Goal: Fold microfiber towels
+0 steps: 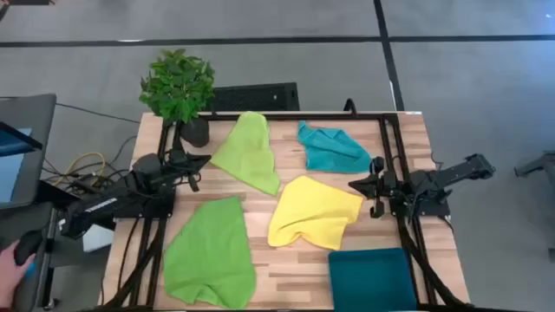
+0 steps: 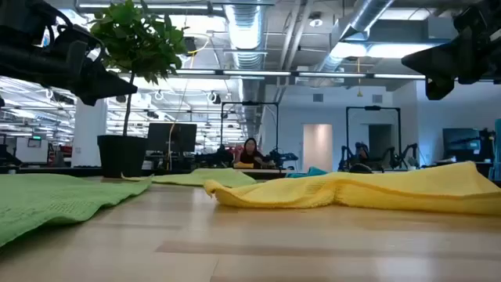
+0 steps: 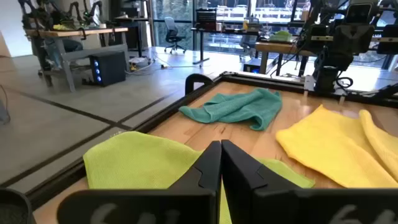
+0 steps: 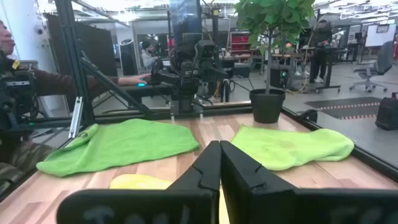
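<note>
Four microfiber towels lie loose and crumpled on the wooden table [image 1: 277,282]. A lime green one [image 1: 248,152] is at the far middle and a turquoise one [image 1: 333,149] at the far right. A yellow one [image 1: 314,213] lies in the centre and a second lime green one [image 1: 211,253] at the near left. My left gripper [image 1: 206,159] is shut and hovers at the left, beside the far lime green towel [image 3: 137,165]. My right gripper [image 1: 353,185] is shut and hovers at the right, just off the yellow towel's edge [image 4: 140,182]. Both are raised off the table.
A potted plant [image 1: 179,88] stands at the far left corner. A dark teal rectangle [image 1: 373,277] lies flat at the near right. Black frame rails [image 1: 392,147] run along the table's sides and back. A person's hand [image 1: 16,256] rests off the table at the near left.
</note>
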